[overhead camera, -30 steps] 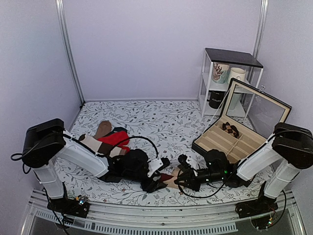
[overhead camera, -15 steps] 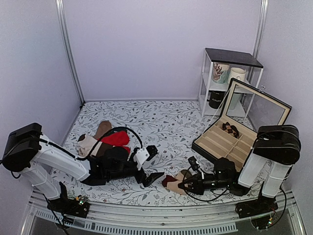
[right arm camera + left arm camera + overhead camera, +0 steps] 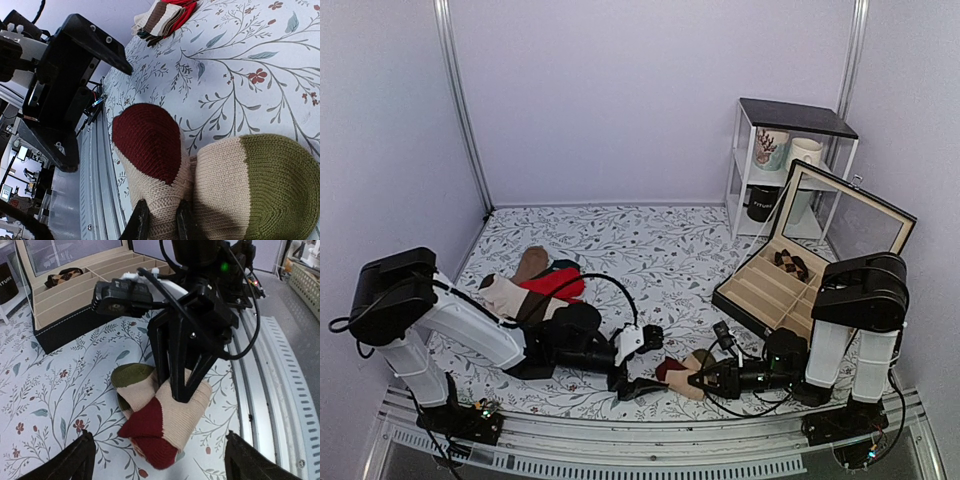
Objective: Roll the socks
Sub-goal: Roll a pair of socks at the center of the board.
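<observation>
Tan socks [image 3: 172,412] in right claw [image 3: 183,390], left claw [image 3: 642,362] newly wide

Cropped just below the tan-beige, maroon-toed knitted sock bundle [image 3: 210,175]: black right fingertips [image 3: 141,222]. Well beyond it, unidentifiable small brown items [image 3: 790,264].

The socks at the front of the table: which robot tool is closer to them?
Right. The right tool is pinching the socks, shut on their beige part. The left tool sits just beside them on the left arm's side, open wide and not touching them.
</observation>
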